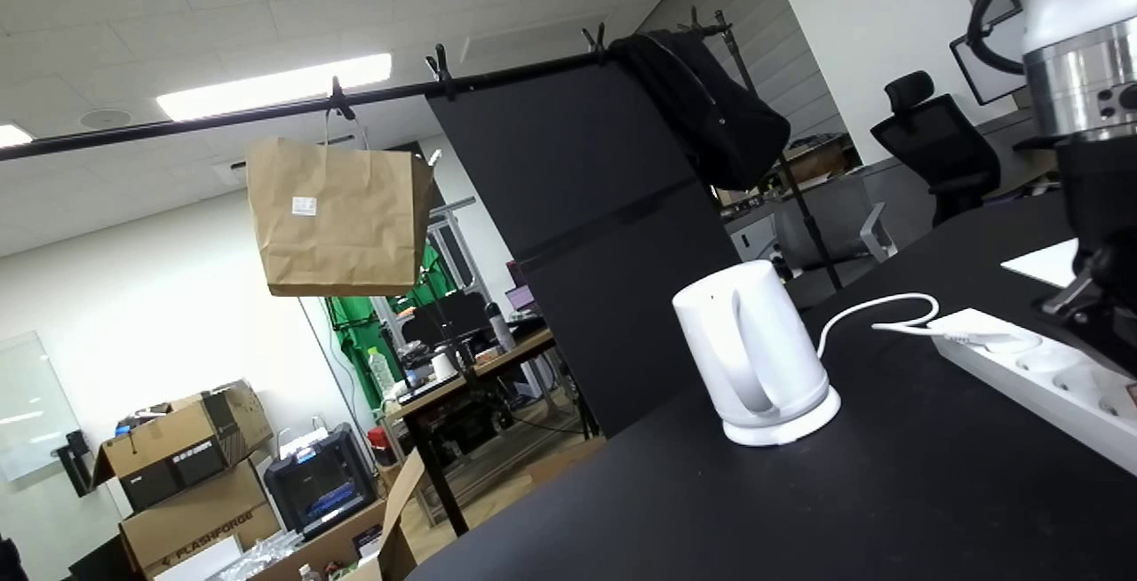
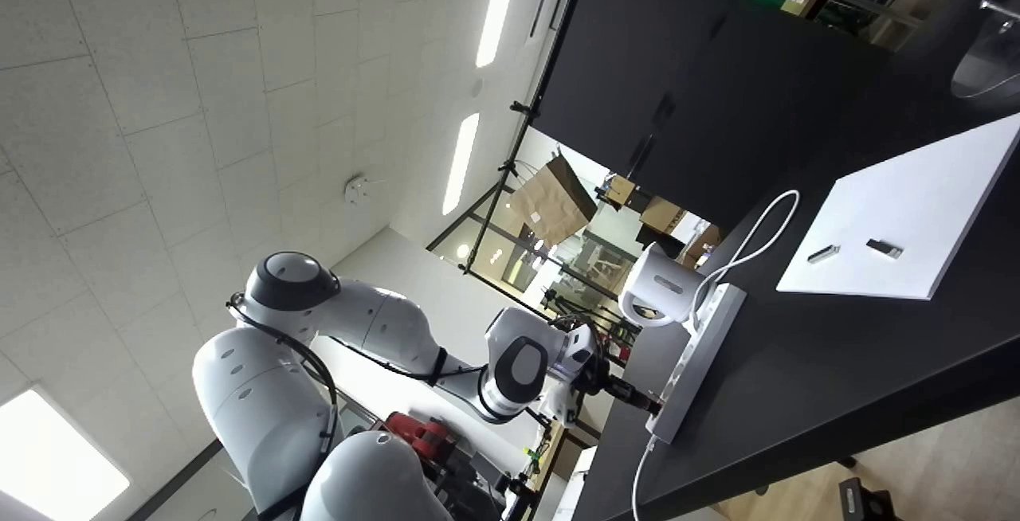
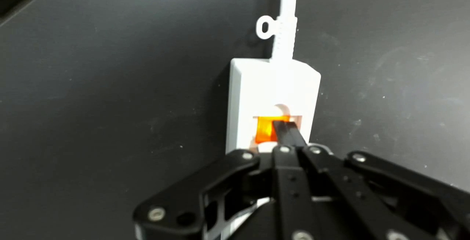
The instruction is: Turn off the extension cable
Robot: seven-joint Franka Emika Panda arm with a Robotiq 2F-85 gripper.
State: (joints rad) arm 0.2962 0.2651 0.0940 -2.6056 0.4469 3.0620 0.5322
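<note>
The white power strip (image 3: 262,86) lies flat on the black table (image 3: 110,122), white electric kettle (image 1: 755,350) near its plugged-in end — and at the switch end, the gripper (image 3: 285,124) is narrow, fingertips (image 3: 281,133) together, nothing between them, right over the orange rocker switch (image 3: 264,133); touching or just above, I can't tell. Light, stiff plastic, I'd judge, liable to skid if shoved sideways — so no grasp, just a straight press down on the rocker.

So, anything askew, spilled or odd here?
Nothing spilled or visibly damaged; the kettle stands upright, its plug in the power strip. Mildly odd for a workspace: a paper bag hanging from the backdrop pole. The slanted look is likely camera tilt.
</note>
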